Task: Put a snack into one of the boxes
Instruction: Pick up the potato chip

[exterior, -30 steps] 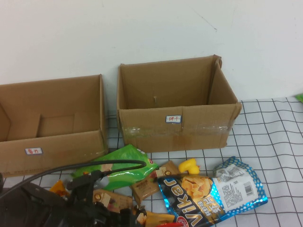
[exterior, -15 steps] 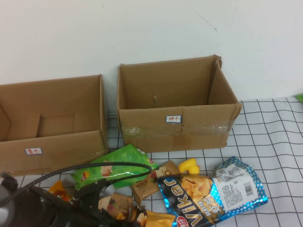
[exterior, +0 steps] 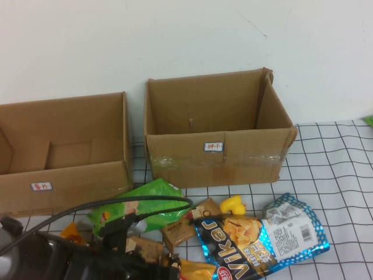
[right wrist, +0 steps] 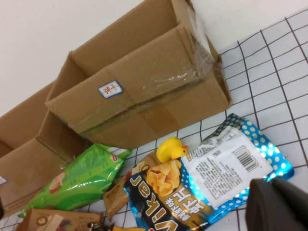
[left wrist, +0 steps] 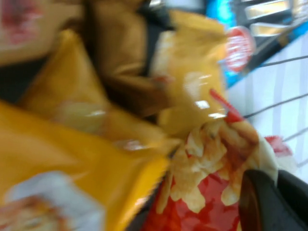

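1. White wall and a checked-cloth bench [exterior: 338, 175] backed the low, wide cardboard box [exterior: 64, 186], far left, right beside the pile.
2. The left claw [left wrist: 269, 202], fingers together, sat in the near pile against the snack [left wrist: 202, 202], glossy, puffy red-and-cream film; I could not tell whether it had a grip.
3. Slick film could slip free, and crinkly neighbouring bags might drag along.
4. The right claw [right wrist: 279, 204], fingers together with nothing seen in it, hovered near the Vikar bag [right wrist: 202, 187].

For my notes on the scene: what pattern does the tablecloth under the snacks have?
The tablecloth is white with a thin black grid of squares, clearest in the right wrist view.
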Available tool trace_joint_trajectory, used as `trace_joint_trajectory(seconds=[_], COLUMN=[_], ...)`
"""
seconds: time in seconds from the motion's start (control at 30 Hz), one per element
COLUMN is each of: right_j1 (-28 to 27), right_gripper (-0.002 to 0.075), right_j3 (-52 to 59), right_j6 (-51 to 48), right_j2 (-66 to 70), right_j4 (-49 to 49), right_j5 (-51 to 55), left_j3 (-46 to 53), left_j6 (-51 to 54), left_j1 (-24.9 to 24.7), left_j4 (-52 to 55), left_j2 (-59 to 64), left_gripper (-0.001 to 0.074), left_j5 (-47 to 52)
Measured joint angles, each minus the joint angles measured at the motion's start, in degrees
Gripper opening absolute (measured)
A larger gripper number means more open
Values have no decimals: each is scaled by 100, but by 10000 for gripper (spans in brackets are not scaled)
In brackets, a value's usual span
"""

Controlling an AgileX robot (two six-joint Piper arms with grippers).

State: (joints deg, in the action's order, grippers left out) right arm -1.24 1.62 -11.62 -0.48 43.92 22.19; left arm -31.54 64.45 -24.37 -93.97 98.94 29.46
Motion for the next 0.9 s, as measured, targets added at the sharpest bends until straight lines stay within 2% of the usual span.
trace_joint_trajectory(seconds=[0.23, 0.47, 0.7, 0.9], right_j1=[0, 0, 0, 0], right_gripper=[-1, -1, -1, -1], right_j3=[0, 0, 0, 0], right_j6=[0, -13, -24, -24], right_j2=[0, 0, 0, 0], right_j4=[0, 0, 0, 4], right_j5=[0, 0, 0, 0], left_j3=[-337, -999, -1631, -1933], left_j6=[195, 418, 433, 287], left_j1=[0, 150, 819, 1504], left_j4=[-239, -187, -34, 601], left_j2=[23, 50, -4, -605], left_gripper=[6, 5, 5, 2], left_j5=[574, 585, 1108, 1221])
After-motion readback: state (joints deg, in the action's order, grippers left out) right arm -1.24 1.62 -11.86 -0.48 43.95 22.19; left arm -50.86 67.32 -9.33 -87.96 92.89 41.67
